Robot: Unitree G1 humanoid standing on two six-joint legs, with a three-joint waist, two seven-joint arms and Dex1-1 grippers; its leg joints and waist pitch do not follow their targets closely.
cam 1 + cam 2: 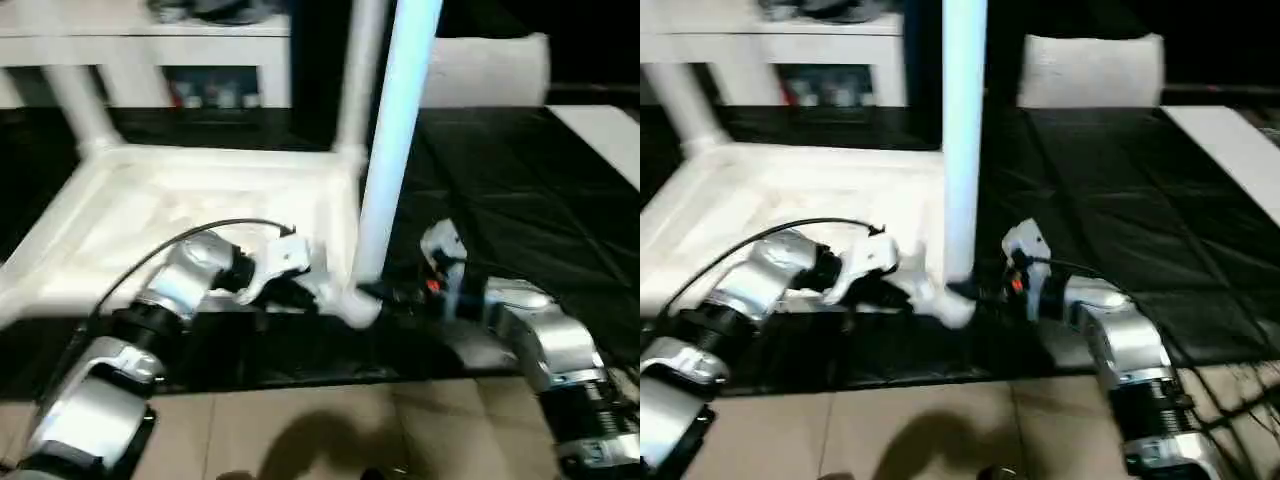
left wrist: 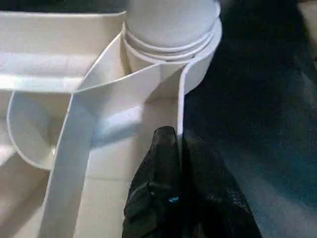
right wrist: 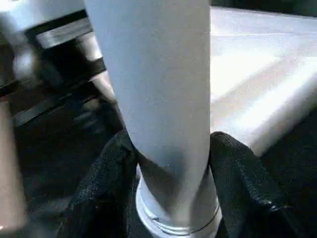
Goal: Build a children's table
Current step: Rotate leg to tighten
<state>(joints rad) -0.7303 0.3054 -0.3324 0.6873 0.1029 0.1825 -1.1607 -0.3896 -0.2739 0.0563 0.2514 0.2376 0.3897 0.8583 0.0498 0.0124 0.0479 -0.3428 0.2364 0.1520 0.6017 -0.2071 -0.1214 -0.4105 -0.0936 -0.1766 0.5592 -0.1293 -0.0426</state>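
The children's table lies upside down on a black mat, its ribbed white underside (image 1: 180, 215) facing up. Two legs (image 1: 75, 100) (image 1: 358, 80) stand in the far corner sockets. A third leg (image 1: 395, 150) stands upright in the near right socket (image 1: 357, 305). My right gripper (image 3: 173, 148) is shut on this leg just above the socket, one black finger (image 3: 111, 168) on each side. My left gripper (image 2: 176, 136) is shut on the top's thin rim wall (image 2: 179, 99) right beside that socket.
The black mat (image 1: 520, 200) stretches to the right of the table top. A flat white panel (image 1: 610, 130) lies at the far right, and a white block (image 1: 490, 70) and a white shelf unit (image 1: 150, 40) stand behind. Tiled floor (image 1: 330, 420) runs along the front.
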